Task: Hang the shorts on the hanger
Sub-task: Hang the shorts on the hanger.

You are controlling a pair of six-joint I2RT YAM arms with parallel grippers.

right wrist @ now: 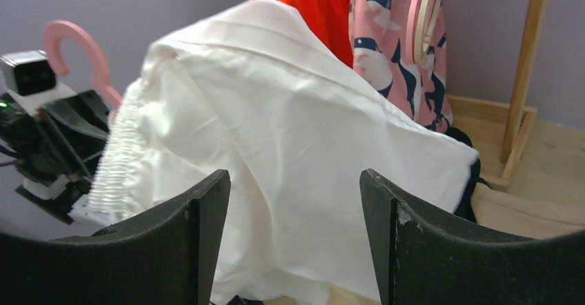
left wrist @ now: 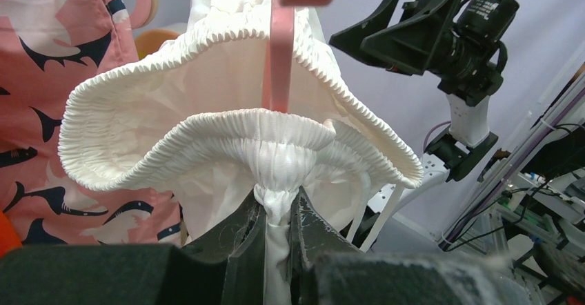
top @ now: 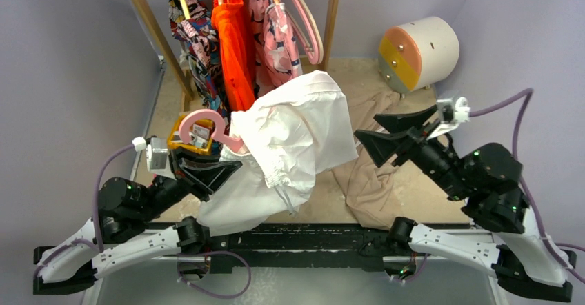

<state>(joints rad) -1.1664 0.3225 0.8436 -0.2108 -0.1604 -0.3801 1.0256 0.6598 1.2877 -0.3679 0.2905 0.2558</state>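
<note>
The white shorts (top: 296,139) hang draped over the pink hanger, whose hook (top: 203,122) sticks up above my left gripper (top: 207,170). In the left wrist view the left gripper (left wrist: 279,208) is shut on a bunch of the gathered waistband (left wrist: 227,132), and the hanger's stem (left wrist: 279,56) rises through the waist opening. The hanger's arms are hidden inside the fabric. My right gripper (top: 367,127) is open just right of the shorts, touching nothing. In the right wrist view the right gripper (right wrist: 293,181) faces the shorts (right wrist: 296,119) with the hanger hook (right wrist: 76,43) at left.
A wooden rack (top: 148,22) at the back carries a patterned garment (top: 196,36), an orange one (top: 234,43), a pink patterned one (top: 276,43) and an empty pink hanger (top: 307,22). A tan garment (top: 372,174) lies on the table. A white cylinder (top: 417,53) stands back right.
</note>
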